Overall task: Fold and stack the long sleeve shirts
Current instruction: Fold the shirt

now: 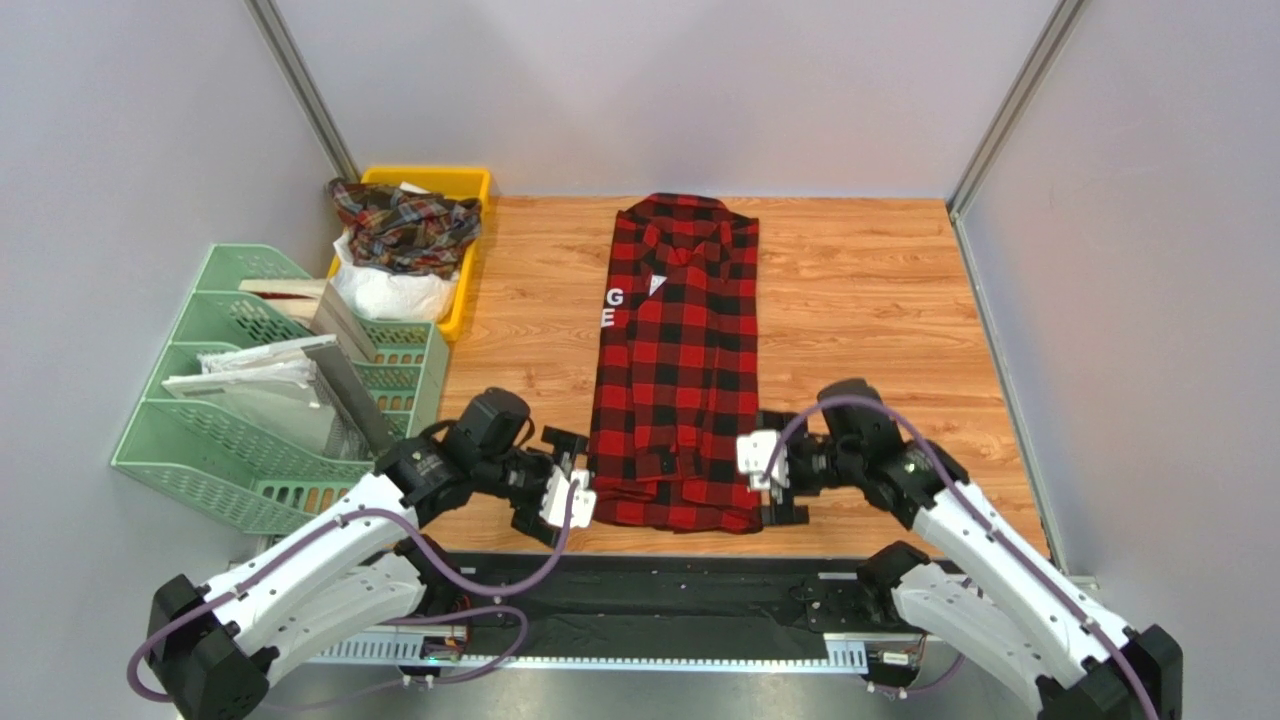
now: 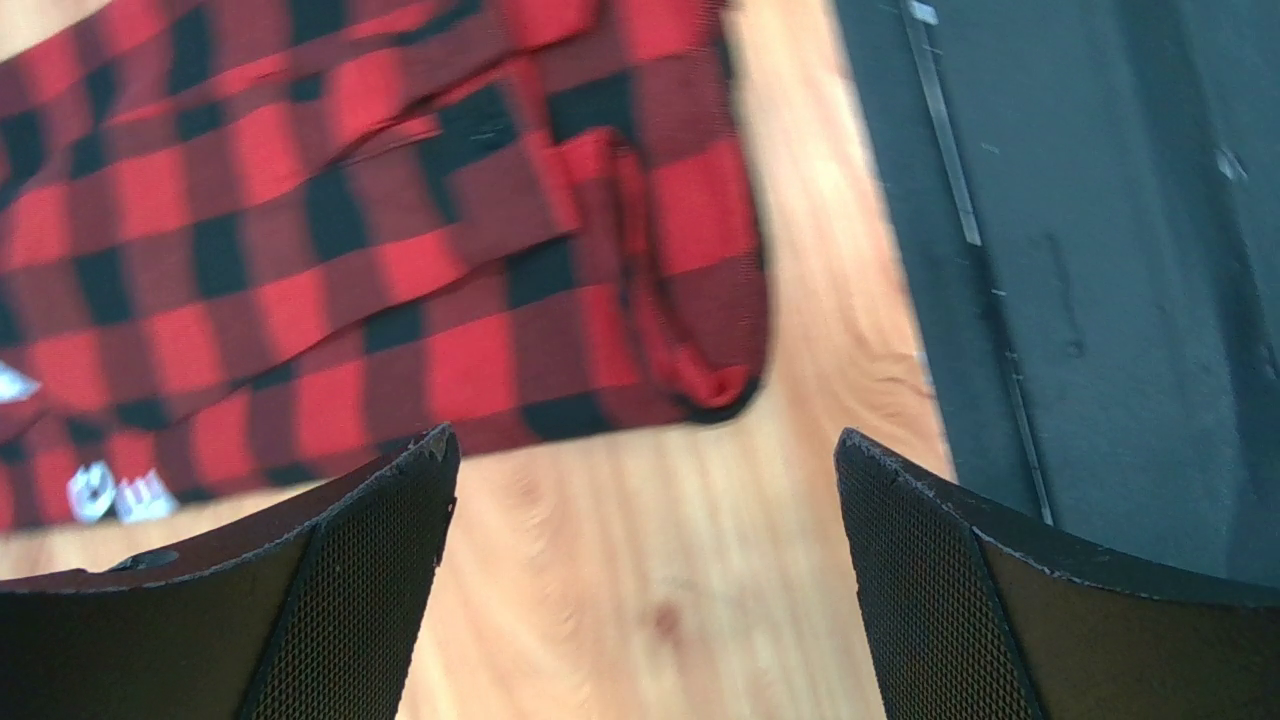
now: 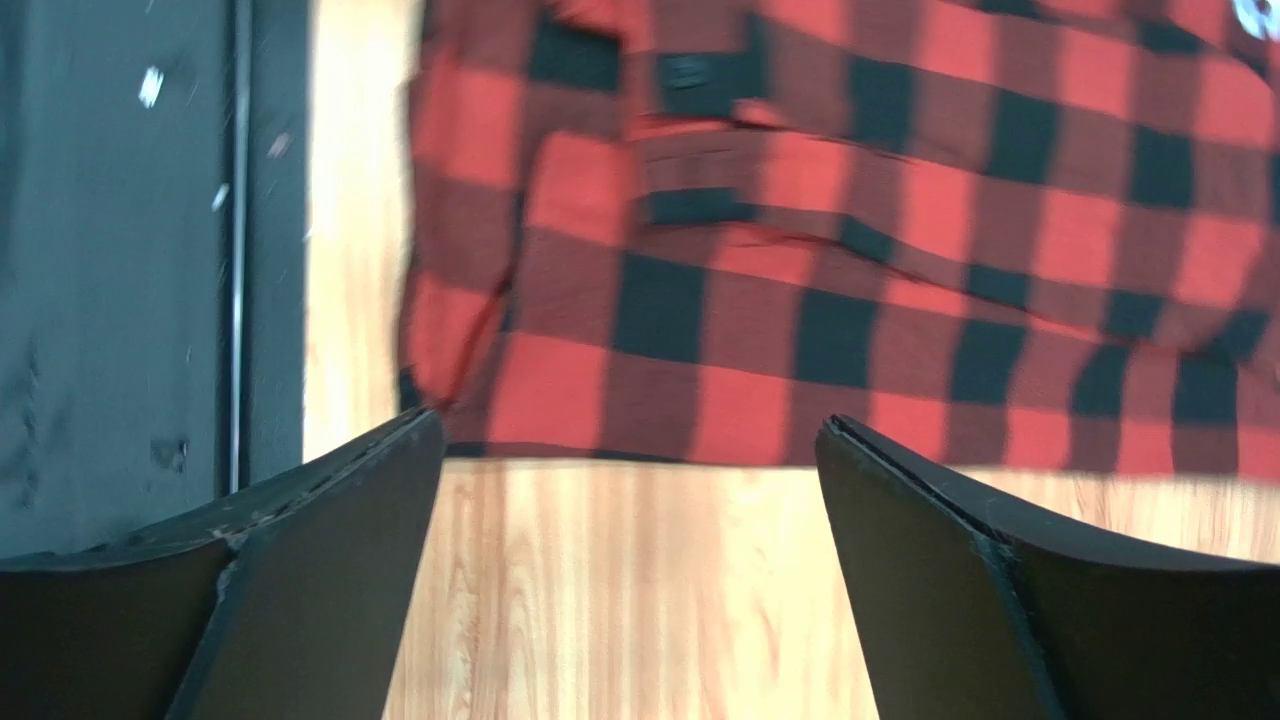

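A red-and-black check long sleeve shirt (image 1: 675, 360) lies flat on the wooden table as a narrow strip, collar at the far end. My left gripper (image 1: 567, 492) is open just left of its near hem corner, apart from the cloth. In the left wrist view the shirt (image 2: 361, 240) lies beyond my gripper (image 2: 643, 458), bare wood between the fingers. My right gripper (image 1: 762, 468) is open just right of the hem. In the right wrist view the shirt (image 3: 842, 225) lies past that gripper (image 3: 628, 438). A darker plaid shirt (image 1: 403, 222) is bundled in the yellow bin (image 1: 469, 188).
A green rack (image 1: 286, 393) with papers stands at the left. White cloth (image 1: 388, 291) lies in the yellow bin under the plaid bundle. A black strip (image 1: 661, 593) runs along the table's near edge. Grey walls close the back and both sides.
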Robot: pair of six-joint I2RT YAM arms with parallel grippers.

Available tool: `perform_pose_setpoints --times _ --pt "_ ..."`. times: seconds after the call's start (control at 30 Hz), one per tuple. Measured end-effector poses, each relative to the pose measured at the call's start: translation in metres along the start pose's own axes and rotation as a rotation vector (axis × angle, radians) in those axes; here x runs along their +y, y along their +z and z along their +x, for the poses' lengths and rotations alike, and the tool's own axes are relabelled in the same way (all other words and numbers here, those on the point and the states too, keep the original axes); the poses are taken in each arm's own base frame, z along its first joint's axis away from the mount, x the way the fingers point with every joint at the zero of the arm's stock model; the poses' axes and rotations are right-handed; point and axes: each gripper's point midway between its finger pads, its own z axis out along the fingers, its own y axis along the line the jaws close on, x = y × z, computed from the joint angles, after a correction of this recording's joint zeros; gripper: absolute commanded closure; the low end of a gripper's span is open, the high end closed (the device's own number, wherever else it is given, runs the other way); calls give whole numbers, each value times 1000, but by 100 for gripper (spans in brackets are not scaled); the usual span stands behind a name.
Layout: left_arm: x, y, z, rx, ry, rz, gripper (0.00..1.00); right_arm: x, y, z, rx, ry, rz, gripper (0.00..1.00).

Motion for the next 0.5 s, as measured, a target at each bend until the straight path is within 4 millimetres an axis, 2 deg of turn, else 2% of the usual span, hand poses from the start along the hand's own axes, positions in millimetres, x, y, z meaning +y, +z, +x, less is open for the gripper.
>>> perform_pose_setpoints --times 0.1,0.13,0.17,0.23,0.4,0.5 --pt "-20 17 11 -2 66 42 2 30 12 21 13 -118 -45 16" --pt "-25 22 15 2 85 53 3 35 16 25 16 -147 -54 26" --pt "-30 27 20 9 103 63 5 40 21 29 18 -182 -64 31" --pt "-36 36 28 25 132 80 7 51 30 40 30 -232 -97 36" --pt "-33 52 37 62 176 93 13 67 44 66 80 -309 -158 36" --pt "-33 63 45 99 179 112 16 63 48 68 83 -363 -154 36"
